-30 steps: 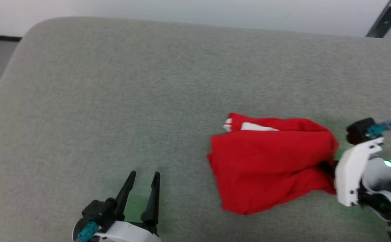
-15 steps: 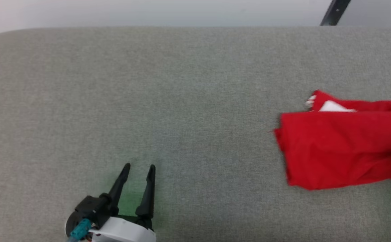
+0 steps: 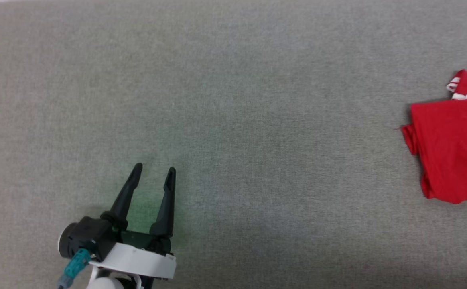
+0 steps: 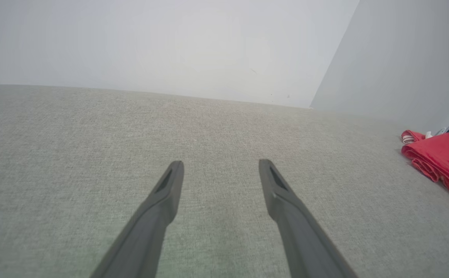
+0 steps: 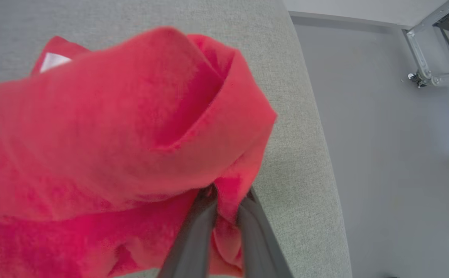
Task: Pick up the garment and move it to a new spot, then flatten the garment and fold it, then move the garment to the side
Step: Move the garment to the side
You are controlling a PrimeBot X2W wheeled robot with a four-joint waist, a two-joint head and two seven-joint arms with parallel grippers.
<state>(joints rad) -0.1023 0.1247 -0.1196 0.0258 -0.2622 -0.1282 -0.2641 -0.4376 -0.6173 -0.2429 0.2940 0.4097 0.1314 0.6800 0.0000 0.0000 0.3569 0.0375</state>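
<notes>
Two dark fingers of our left gripper [image 3: 154,168] stand well apart with nothing between them, low over the grey fabric worktop [image 3: 257,100] at the lower left of the head view. The garment [image 3: 454,148] lies well away to our right, on the worktop at that view's right edge and cut off by it. We see a folded red bundle with a bit of white sleeve and striped trim poking out at its far corner. In the right wrist view our right gripper [image 5: 228,195] has its fingers nearly closed on a bunched fold of the red cloth (the pinch sits close to the worktop's rounded edge, with pale floor [image 5: 382,154] beyond). Above the pinch the fabric rises in a loose loop.
</notes>
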